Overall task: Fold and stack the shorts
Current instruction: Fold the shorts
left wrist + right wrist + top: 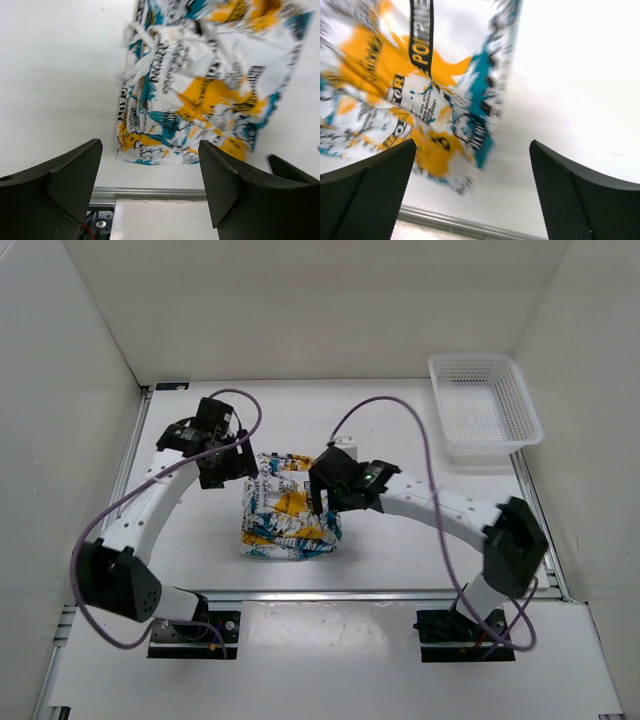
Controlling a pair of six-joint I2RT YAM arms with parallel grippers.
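Observation:
The shorts (283,508) lie folded into a compact bundle on the white table, white fabric with teal, yellow and black print. My left gripper (222,462) hovers just off the bundle's upper left corner, open, with nothing between its fingers. In the left wrist view the shorts (210,85) fill the upper right, beyond my left gripper (150,185). My right gripper (322,492) hangs over the bundle's right edge, also open and empty. Seen from the right wrist, the shorts (415,95) spread across the left, blurred, above my right gripper (472,190).
A white plastic mesh basket (486,406) stands at the far right corner. White walls enclose the table on three sides. A metal rail (380,593) runs along the table's near edge, with both arm bases just in front of it.

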